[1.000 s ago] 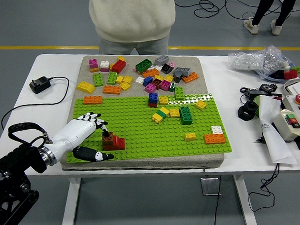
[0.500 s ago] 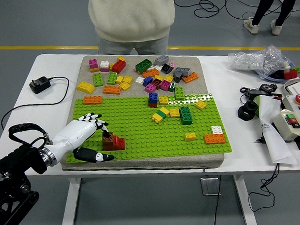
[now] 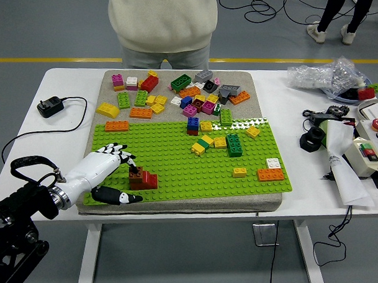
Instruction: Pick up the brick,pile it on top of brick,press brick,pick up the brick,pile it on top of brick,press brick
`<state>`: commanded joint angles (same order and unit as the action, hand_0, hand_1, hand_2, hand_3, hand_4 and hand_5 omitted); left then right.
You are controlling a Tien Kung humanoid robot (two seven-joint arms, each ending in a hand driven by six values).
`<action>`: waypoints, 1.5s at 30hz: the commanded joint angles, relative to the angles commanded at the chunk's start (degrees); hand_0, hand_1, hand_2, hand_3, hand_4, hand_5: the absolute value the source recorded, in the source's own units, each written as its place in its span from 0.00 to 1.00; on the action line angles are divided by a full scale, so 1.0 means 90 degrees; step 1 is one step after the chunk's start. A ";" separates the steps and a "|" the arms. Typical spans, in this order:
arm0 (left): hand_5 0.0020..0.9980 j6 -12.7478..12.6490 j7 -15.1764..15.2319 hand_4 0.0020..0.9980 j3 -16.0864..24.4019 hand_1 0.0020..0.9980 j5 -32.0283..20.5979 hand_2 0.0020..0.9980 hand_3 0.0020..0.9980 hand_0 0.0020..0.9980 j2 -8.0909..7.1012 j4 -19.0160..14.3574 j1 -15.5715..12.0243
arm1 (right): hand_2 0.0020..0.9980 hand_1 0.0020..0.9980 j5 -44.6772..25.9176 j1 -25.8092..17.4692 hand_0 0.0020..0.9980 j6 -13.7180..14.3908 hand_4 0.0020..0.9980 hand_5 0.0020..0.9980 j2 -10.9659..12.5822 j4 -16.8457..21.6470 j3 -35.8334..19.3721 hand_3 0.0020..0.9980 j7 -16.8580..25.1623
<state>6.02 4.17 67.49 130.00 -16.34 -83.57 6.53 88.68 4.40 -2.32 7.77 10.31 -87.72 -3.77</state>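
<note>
A small brown brick [image 3: 135, 175] sits on the left end of red bricks on the green baseplate [image 3: 188, 166] near its front left corner. My left hand [image 3: 127, 176] lies on the plate just left of them. Its white fingers [image 3: 117, 152] are spread and the thumb [image 3: 119, 197] lies along the plate's front edge. One dark fingertip reaches to the top of the brown brick. Nothing is grasped. The right arm is out of view.
Several loose bricks lie on the grey mat [image 3: 110, 83] behind the plate and more stand mid-plate, with an orange one [image 3: 270, 175] at the right. A person [image 3: 162, 22] stands at the far side. A charger [image 3: 51, 105] and cable lie left; tools and a button box [image 3: 368, 154] lie right.
My left hand has drawn back slightly to the left and toward the near edge. The person has shifted a little left. The bricks have not moved.
</note>
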 joint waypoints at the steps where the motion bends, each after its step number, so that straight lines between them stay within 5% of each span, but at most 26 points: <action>1: 0.57 0.0001 0.0001 0.99 0.0009 1.00 0.0000 0.86 0.60 1.00 0.0002 0.0004 -0.0003 | 0.72 0.68 -0.0002 0.0000 0.76 0.0001 1.00 0.68 -0.0001 0.0000 0.0001 0.74 0.0001; 16: 0.57 0.0005 0.0016 0.99 0.0038 1.00 0.0000 0.86 0.60 1.00 0.0029 0.0066 -0.0018 | 0.72 0.68 -0.0012 -0.0008 0.76 0.0002 1.00 0.68 0.0004 0.0000 -0.0002 0.74 -0.0005; 33: 0.57 -0.0044 0.0037 1.00 0.0368 0.99 -0.0257 0.83 0.60 1.00 -0.0095 -0.0564 0.0021 | 0.72 0.68 -0.0055 -0.0001 0.76 0.0010 1.00 0.68 -0.0001 0.0000 -0.0002 0.74 -0.0002; 39: 0.57 -0.0317 0.0167 1.00 0.0824 0.94 -0.1361 0.80 0.60 1.00 -0.0119 -0.0423 0.0419 | 0.72 0.68 -0.0076 0.0030 0.76 0.0014 1.00 0.68 0.0009 0.0000 0.0008 0.74 -0.0004; 40: 0.58 -0.0362 0.0188 1.00 0.0882 0.87 -0.1618 0.77 0.72 1.00 -0.0125 -0.0374 0.0537 | 0.72 0.68 -0.0077 0.0040 0.76 0.0015 1.00 0.68 0.0013 0.0000 0.0010 0.74 -0.0005; 45: 0.58 -0.0425 0.0292 1.00 0.1060 0.87 -0.2515 0.77 0.72 1.00 -0.0156 -0.0054 0.1044 | 0.72 0.68 -0.0060 0.0070 0.76 0.0011 1.00 0.68 0.0020 0.0000 0.0022 0.74 -0.0010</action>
<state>2.20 6.80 77.04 107.36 -17.74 -84.06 15.93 88.15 5.03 -2.21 7.94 10.31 -87.53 -3.86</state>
